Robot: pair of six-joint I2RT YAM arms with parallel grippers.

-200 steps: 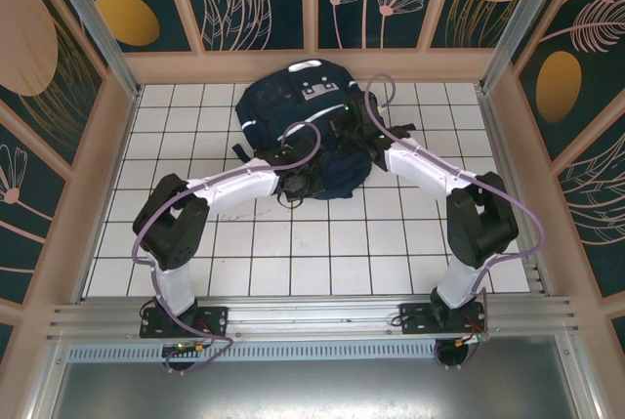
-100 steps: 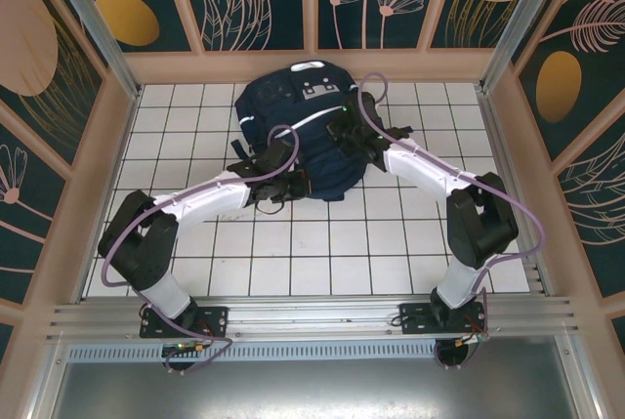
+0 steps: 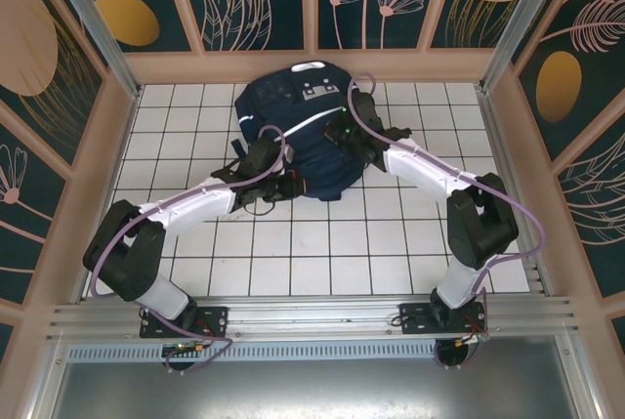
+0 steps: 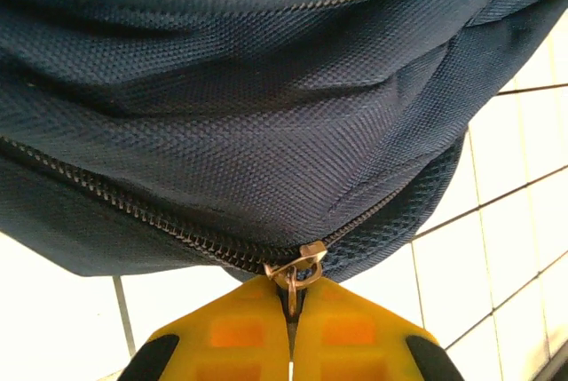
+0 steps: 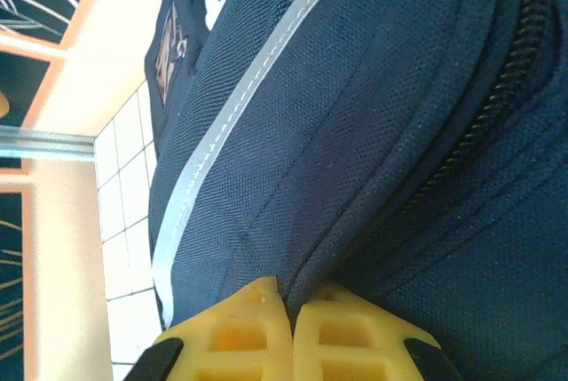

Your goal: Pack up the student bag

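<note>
The student bag (image 3: pixel 298 136) is lying on the far middle of the white tiled table (image 3: pixel 391 243), a big navy mound with its white label facing the back wall. You are working on it from both sides.

Your left jaws are clenching the small metal zipper pull (image 4: pixel 297 267) at the bag's near lower edge. The zipper (image 4: pixel 133 212) is running off to the left of the pull, its teeth meshed as far as the wrist view shows.

Your right jaws are pressing together at the bag's right flank, below the white reflective stripe (image 5: pixel 231 132), and appear to be pinching a ridge of fabric next to a seam.

You seem to be unzipping the bag.

Risks from here:
- The pull is thin and you are gripping only its ring, so a sideways tug is likely to slip it free.
- The fabric is bunching in folds above the slider, so cloth could be catching in the teeth and jamming it.
- If the right pinch is shallow, the bag may be sliding across the tiles instead of the slider moving.
</note>
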